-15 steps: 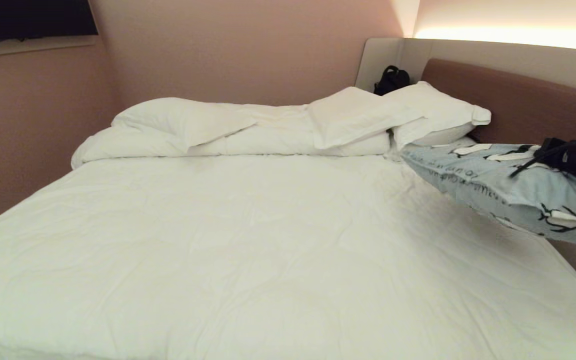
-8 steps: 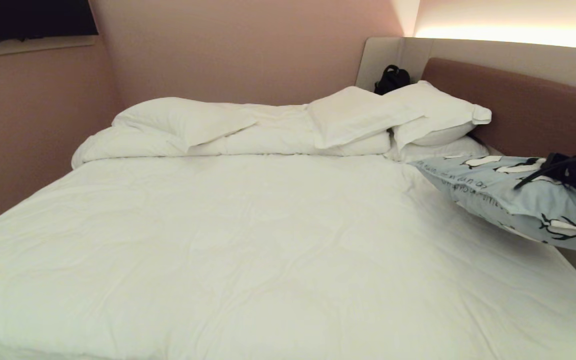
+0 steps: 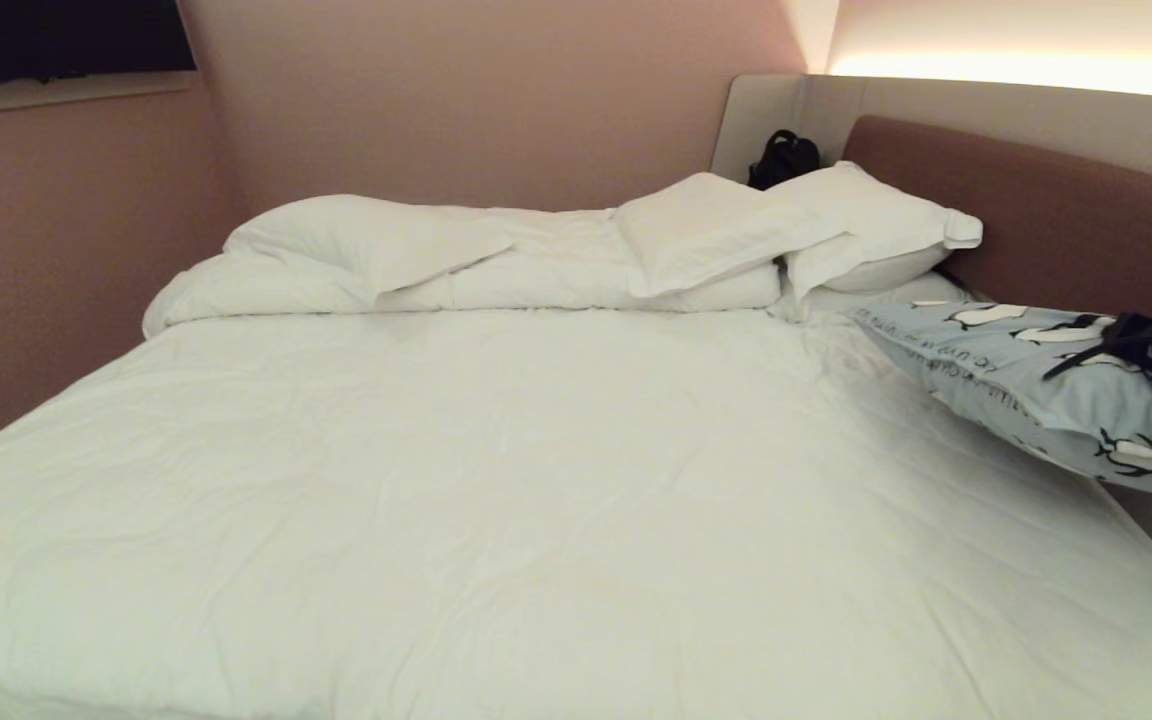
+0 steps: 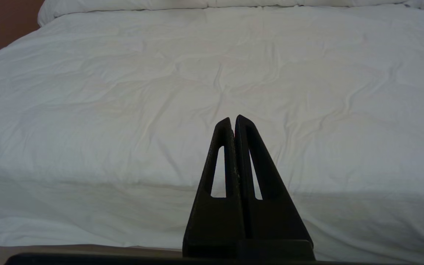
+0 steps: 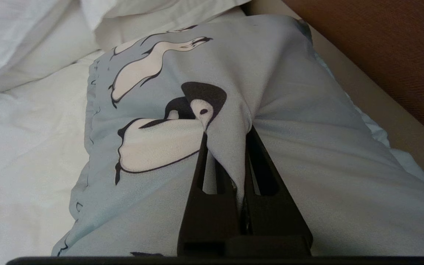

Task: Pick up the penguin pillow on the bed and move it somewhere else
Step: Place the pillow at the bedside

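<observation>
I've got the right end effector (image 5: pixel 230 147) clamped on a fold of the light blue-grey penguin-print pillow (image 3: pixel 1026 380), carrying it at the big white bed's (image 3: pixel 496 480) right edge near the headboard. Next: pick a drop spot, then release.

We see two lines of dark handwriting-style text on the penguin pillow (image 3: pixel 1036 380), running along its light blue cover beside the row of penguins. We cannot read their words. We find no other text, label or number.
</observation>
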Tool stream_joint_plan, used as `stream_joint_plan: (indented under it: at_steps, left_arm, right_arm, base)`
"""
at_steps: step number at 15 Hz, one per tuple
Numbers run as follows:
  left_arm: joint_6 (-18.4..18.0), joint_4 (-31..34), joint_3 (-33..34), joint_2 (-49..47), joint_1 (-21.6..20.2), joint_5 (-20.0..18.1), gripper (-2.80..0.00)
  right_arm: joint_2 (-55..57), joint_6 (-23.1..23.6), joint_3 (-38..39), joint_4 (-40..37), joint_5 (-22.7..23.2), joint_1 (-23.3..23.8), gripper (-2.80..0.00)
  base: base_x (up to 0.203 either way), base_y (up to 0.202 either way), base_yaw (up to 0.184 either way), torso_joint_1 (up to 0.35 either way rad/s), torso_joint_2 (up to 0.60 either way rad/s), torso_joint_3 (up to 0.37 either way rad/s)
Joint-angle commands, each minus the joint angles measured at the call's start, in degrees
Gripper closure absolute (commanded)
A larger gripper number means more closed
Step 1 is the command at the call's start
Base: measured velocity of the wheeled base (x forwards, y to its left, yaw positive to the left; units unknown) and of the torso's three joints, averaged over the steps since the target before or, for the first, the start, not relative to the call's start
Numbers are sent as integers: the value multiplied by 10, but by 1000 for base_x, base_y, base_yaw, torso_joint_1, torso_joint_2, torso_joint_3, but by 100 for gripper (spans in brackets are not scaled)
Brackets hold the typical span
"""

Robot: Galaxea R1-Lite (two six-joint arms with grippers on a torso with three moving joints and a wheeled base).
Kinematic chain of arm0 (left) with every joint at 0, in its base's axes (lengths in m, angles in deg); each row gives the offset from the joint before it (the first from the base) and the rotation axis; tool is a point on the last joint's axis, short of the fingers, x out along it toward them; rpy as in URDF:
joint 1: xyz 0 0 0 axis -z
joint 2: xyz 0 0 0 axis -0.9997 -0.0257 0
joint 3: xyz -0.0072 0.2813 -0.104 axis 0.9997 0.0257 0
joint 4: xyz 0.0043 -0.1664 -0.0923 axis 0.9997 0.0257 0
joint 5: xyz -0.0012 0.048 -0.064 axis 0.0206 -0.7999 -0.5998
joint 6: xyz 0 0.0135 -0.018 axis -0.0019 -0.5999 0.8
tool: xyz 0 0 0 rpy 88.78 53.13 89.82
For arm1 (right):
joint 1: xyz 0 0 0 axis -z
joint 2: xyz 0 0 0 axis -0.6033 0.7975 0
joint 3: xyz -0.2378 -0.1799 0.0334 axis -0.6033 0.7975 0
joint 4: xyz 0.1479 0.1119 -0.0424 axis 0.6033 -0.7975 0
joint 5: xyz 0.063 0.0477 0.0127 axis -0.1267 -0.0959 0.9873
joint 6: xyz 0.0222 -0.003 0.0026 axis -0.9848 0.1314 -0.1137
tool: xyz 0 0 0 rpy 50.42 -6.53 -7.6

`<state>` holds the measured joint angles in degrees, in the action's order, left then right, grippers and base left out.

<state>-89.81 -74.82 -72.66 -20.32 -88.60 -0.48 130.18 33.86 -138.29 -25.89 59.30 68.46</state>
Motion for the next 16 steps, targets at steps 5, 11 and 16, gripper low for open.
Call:
stream_joint_plan:
  at_steps: [5, 11, 16]
  left_arm:
    - [0, 0, 0, 0, 0, 0, 0]
    - [0, 0, 0, 0, 0, 0, 0]
    - [0, 0, 0, 0, 0, 0, 0]
  right_arm:
    - [64, 22, -16, 3, 30, 5, 0]
    - [85, 84, 74, 48, 29, 21, 0]
    - [83, 113, 145, 110, 27, 21, 0]
  base:
    - [0, 0, 0, 0, 0, 0]
    - [0, 0, 0, 0, 0, 0]
    - [0, 0, 0, 0, 0, 0]
